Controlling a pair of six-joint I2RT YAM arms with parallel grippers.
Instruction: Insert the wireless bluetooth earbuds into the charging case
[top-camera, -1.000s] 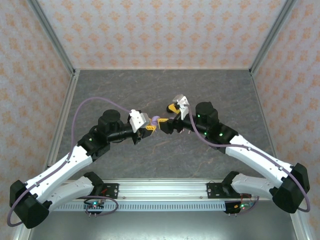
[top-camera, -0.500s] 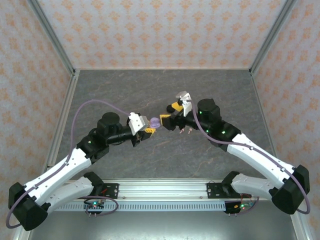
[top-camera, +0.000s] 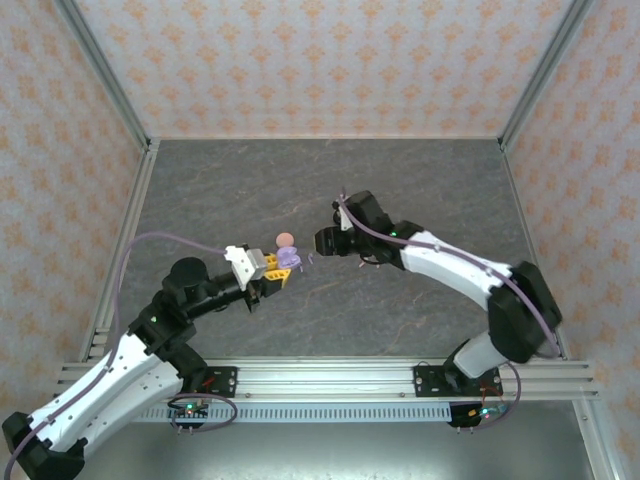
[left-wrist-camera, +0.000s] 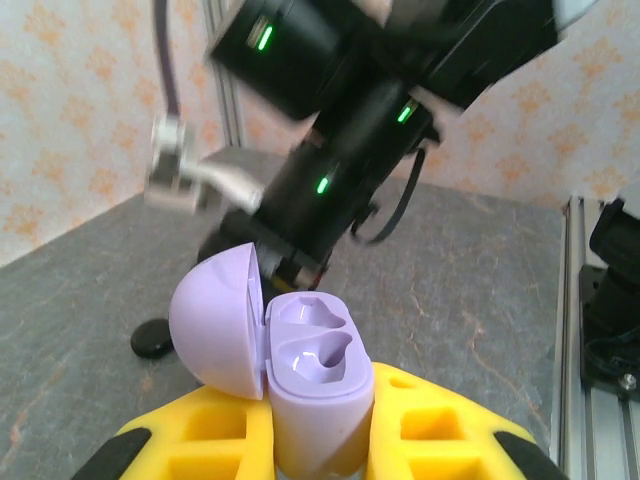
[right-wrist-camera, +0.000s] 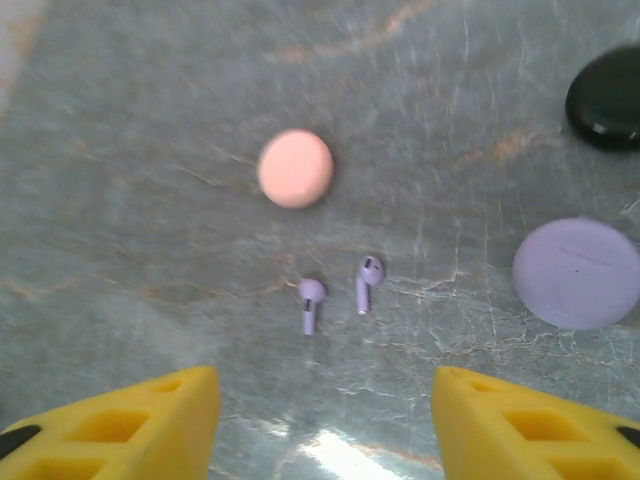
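The left pincer (left-wrist-camera: 318, 440) is clamped on the lilac charging case (left-wrist-camera: 312, 352), which it holds clear of the bench with the lid (left-wrist-camera: 215, 322) hinged open to one side and both sockets bare. The right pincer (right-wrist-camera: 325, 425) hangs above the bench with its yellow fingers (right-wrist-camera: 150, 420) spread wide and nothing between them. Directly below it lie two lilac earbuds (right-wrist-camera: 310, 303), just beside each other on their sides. That closeness looks to me like the main hazard: wide fingers coming down could catch both buds at once, or nudge one away while closing on the other. The buds are tiny and smooth, so an off-centre pinch might well squirt one across the surface. A bud taken by the wrong end or offered to the wrong socket probably won't seat, and a hard push could shift the case in its grip or knock the lid over. The two arms are also working near each other, so a bump is possible. A pink disc (right-wrist-camera: 295, 168), a lilac disc (right-wrist-camera: 576, 273) and a black disc (right-wrist-camera: 605, 98) sit near the buds and could get brushed. The bench (top-camera: 420, 180) is a grey, mottled, stone-like sheet. Walls (top-camera: 300, 60) papered in a peach floral print close it in, with metal frame posts (top-camera: 105, 75) at the corners and a rail (top-camera: 330, 375) along the near edge.
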